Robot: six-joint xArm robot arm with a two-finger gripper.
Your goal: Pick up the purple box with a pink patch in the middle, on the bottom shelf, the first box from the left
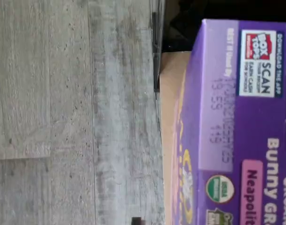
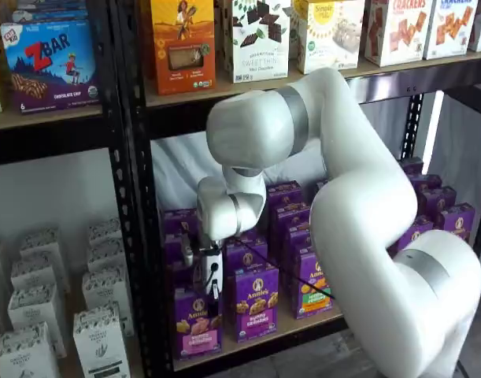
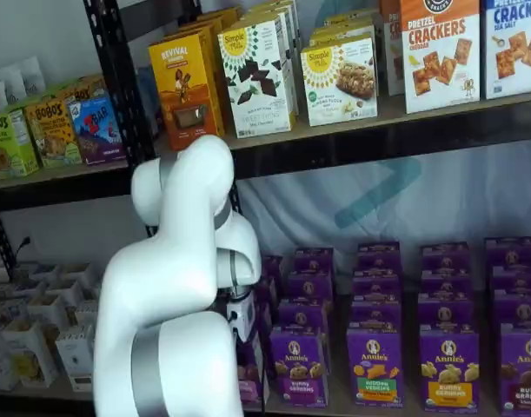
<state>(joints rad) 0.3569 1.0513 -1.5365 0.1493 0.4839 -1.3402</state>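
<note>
Purple box (image 2: 197, 324), front left of the bottom shelf (image 2: 256, 340).
Gripper (image 2: 211, 290) low down at the box; whether it grasps cannot be told.

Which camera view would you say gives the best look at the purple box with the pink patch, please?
A shelf view: the purple box shows its whole front, pink patch included, by the gripper. The wrist view shows only its top panel and one side, close up. In a shelf view the arm hides nearly all of it.

A blue Zbar box (image 2: 49, 63), an orange carton (image 2: 183, 43) and cracker boxes (image 3: 441, 52) stand on upper shelves, white cartons (image 2: 98, 340) lower left, grey plank floor (image 1: 72, 112) below.
</note>
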